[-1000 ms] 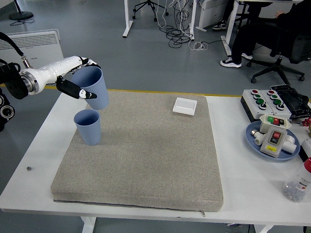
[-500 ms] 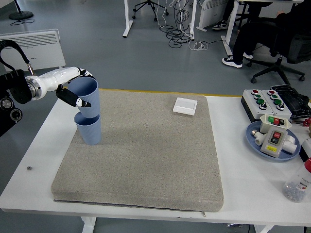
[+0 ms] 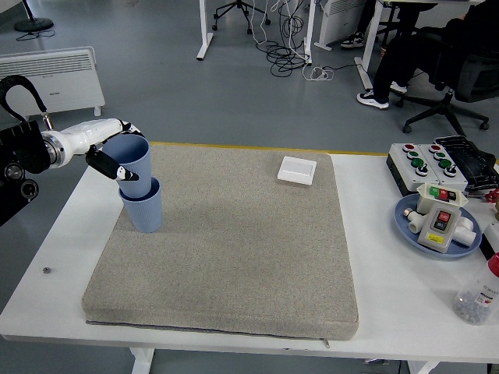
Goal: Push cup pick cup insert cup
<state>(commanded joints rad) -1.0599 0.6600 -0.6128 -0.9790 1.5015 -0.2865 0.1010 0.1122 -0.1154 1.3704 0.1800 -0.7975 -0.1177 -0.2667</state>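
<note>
Gripping the upper blue cup (image 3: 132, 158) around its body, the left robot hand (image 3: 109, 156) seats it inside the lower cup (image 3: 145, 206) standing on the grey mat (image 3: 234, 241), nesting them.

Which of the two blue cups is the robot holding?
The upper cup: the left hand grips it, pushed partway into the lower cup, which stands untouched on the grey mat.

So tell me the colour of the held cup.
Blue, best seen in the head view: the held cup.
</note>
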